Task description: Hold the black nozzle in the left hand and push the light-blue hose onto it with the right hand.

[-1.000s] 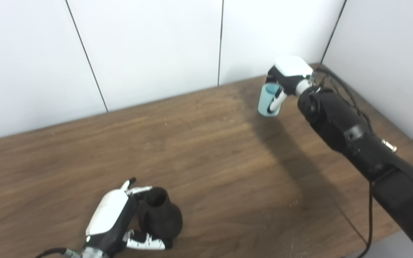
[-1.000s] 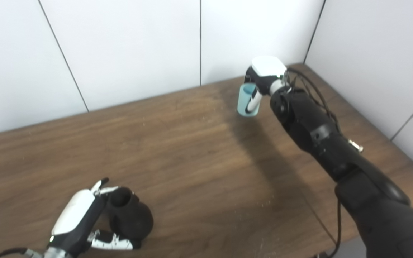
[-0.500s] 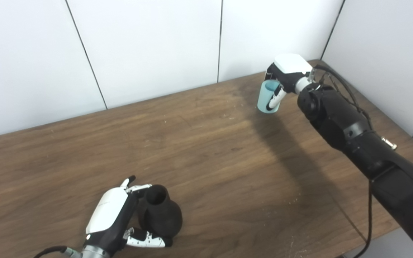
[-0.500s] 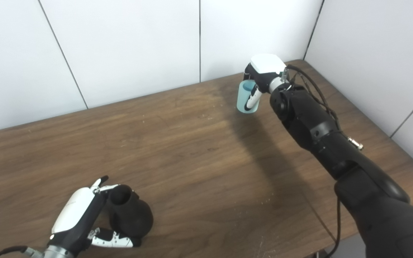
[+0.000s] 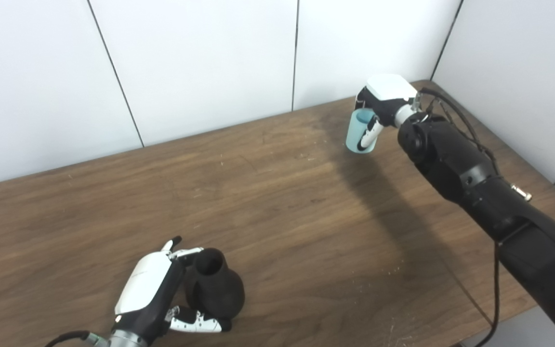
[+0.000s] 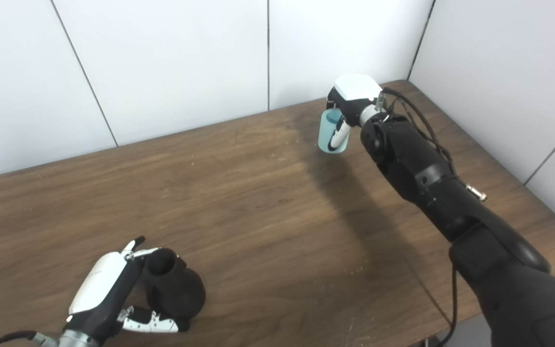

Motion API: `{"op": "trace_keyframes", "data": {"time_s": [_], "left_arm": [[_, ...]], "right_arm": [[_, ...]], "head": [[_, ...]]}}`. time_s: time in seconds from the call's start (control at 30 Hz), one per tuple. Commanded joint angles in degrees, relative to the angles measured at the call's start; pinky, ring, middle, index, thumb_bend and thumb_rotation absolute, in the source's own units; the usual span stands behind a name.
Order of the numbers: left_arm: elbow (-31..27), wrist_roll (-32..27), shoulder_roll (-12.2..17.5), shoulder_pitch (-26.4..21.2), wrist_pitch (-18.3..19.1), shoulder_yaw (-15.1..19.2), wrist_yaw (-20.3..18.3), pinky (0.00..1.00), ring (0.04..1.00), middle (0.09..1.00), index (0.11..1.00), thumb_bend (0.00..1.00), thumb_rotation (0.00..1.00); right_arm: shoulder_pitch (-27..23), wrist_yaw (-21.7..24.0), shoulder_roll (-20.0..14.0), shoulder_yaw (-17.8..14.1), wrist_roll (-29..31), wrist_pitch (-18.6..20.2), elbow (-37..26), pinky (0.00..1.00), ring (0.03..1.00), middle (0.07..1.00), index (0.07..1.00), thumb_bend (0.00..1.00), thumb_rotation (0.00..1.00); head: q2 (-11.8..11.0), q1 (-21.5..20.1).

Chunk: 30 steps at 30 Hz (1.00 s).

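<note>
While both arms reach in from the near edge, the findings are as follows.

Left hand: the left hand [image 5: 150, 289] sits at the near left of the wooden table [image 5: 277, 212], fingers and thumb curled round the black nozzle [image 5: 215, 291].
Black nozzle: upright, open mouth facing up, wide rounded base low against the table; whether the base actually touches the wood cannot be told from either view.
Right hand: the right hand [image 5: 383, 103] is at the far right corner, fingers [image 5: 368, 136] closed round the light-blue hose [image 5: 358, 132].
Light-blue hose: a short tube held near upright, open end up, just above or on the table near the back wall [image 5: 200, 62].
Separation: nozzle and hose lie well apart, at opposite corners.
Other: a thin black cable [image 5: 495, 289] hangs beside the right arm.
</note>
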Motion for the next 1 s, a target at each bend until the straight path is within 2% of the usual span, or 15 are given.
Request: {"op": "trace_keyframes", "data": {"time_s": [0.0,0.17,0.33,0.63,0.8,0.87,0.97], "left_arm": [[1.7,1.8,1.2,1.1,2.3,0.0,-2.0,1.0,0.728,0.538,0.454,0.52,0.0],[2.0,1.6,1.2,0.9,2.1,0.1,-2.0,1.0,0.728,0.538,0.454,0.52,0.0],[2.4,1.6,1.0,0.8,2.0,-0.1,-1.7,1.0,0.726,0.537,0.454,0.52,0.0],[3.0,2.6,-0.4,0.4,2.5,-0.7,-1.5,1.0,0.724,0.54,0.451,0.52,0.0],[3.0,3.9,-1.4,0.5,3.1,-1.2,-1.5,1.0,0.724,0.54,0.451,0.52,0.0],[2.9,4.8,-2.2,0.6,3.9,-1.4,-1.6,1.0,0.722,0.538,0.452,0.52,0.0],[2.9,5.8,-3.1,0.7,4.3,-1.7,-1.6,1.0,0.719,0.535,0.454,0.52,0.0]], "right_arm": [[-1.5,-0.9,-0.7,-0.4,-0.3,-0.6,-0.6,0.39,0.423,0.499,0.501,0.52,0.0],[-1.3,-3.1,-0.3,-1.7,1.1,-2.4,-0.7,0.32,0.419,0.507,0.499,0.5,0.0],[-1.4,-2.1,-0.5,-3.3,2.5,-2.0,-4.3,0.31,0.418,0.515,0.504,0.5,0.0],[0.3,1.0,-0.8,-5.4,2.0,-0.1,-18.4,0.3,0.42,0.516,0.506,0.5,0.0],[1.7,3.2,-0.1,-5.2,1.7,-0.2,-24.9,0.3,0.419,0.513,0.507,0.5,0.0],[2.2,6.3,0.5,-4.4,2.0,-0.1,-30.1,0.31,0.42,0.513,0.508,0.5,0.0],[2.5,9.6,1.1,-4.3,2.6,-0.3,-34.0,0.3,0.421,0.514,0.51,0.5,0.0]], "head": [[0.0,0.0],[0.0,0.3],[-0.1,1.5],[0.0,6.7],[0.0,9.2],[0.2,11.4],[0.3,13.1]]}}
